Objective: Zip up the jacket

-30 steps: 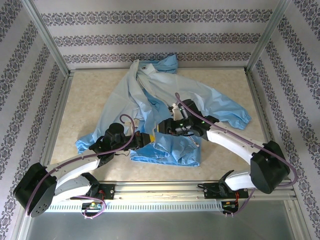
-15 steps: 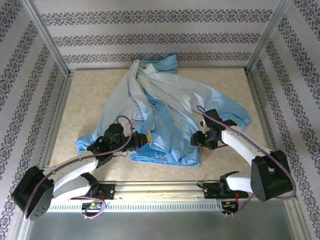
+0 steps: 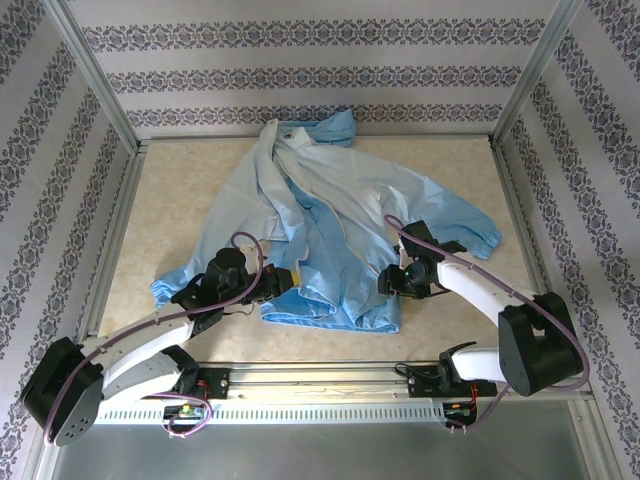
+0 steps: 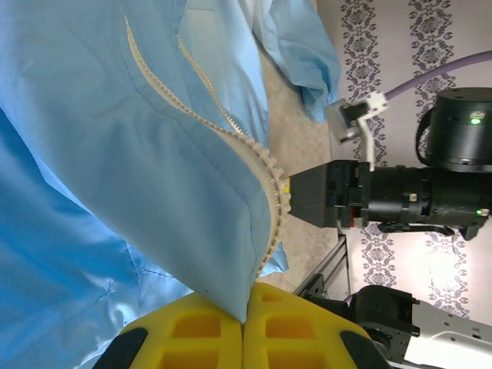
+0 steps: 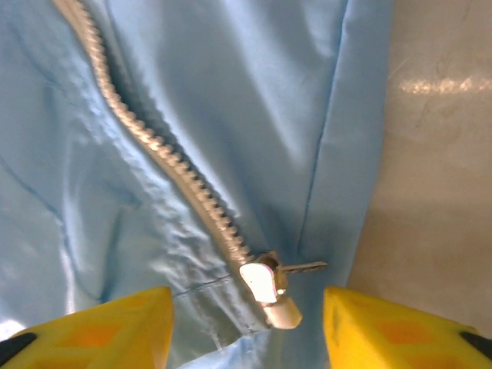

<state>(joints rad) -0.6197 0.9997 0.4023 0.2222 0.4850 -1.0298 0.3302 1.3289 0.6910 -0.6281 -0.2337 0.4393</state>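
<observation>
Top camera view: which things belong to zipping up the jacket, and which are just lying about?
Belongs to the job:
jacket
white zipper and slider
left gripper, shut on the jacket beside the zipper
right gripper, open around the slider

Just there:
table
patterned walls
metal frame

The light-blue jacket (image 3: 330,205) lies rumpled and open on the table (image 3: 175,215), hood toward the far edge. Its white zipper (image 5: 177,173) is undone, with the slider (image 5: 263,282) down by the hem.
</observation>
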